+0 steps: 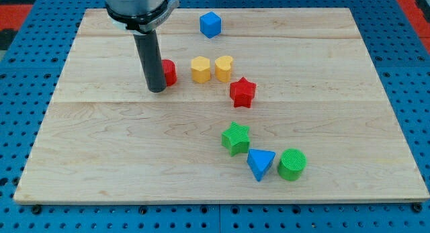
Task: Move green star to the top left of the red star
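The task looks barely begun: the green star-shaped block (236, 137) sits below the red star-shaped block (242, 92) on the pale wooden bench (101, 159), apart from it. My tip (156, 89), with no gripper, rests well off to the view's left, touching a partly hidden red block (170, 72), so the whole push remains.

green star (236, 137), red star (242, 92), well apart
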Controlling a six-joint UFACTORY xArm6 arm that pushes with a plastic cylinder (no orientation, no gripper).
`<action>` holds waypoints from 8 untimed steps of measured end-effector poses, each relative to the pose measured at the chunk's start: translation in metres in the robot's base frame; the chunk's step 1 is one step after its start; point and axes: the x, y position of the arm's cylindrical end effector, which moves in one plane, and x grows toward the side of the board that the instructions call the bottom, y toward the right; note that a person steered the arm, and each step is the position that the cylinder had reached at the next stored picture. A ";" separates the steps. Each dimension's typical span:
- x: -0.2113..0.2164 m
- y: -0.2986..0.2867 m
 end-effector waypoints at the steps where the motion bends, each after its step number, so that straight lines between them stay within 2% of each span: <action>1: -0.006 0.012; 2: -0.004 0.018; 5: 0.046 0.230; 6: 0.097 0.246; 7: 0.119 0.185; 8: 0.119 0.128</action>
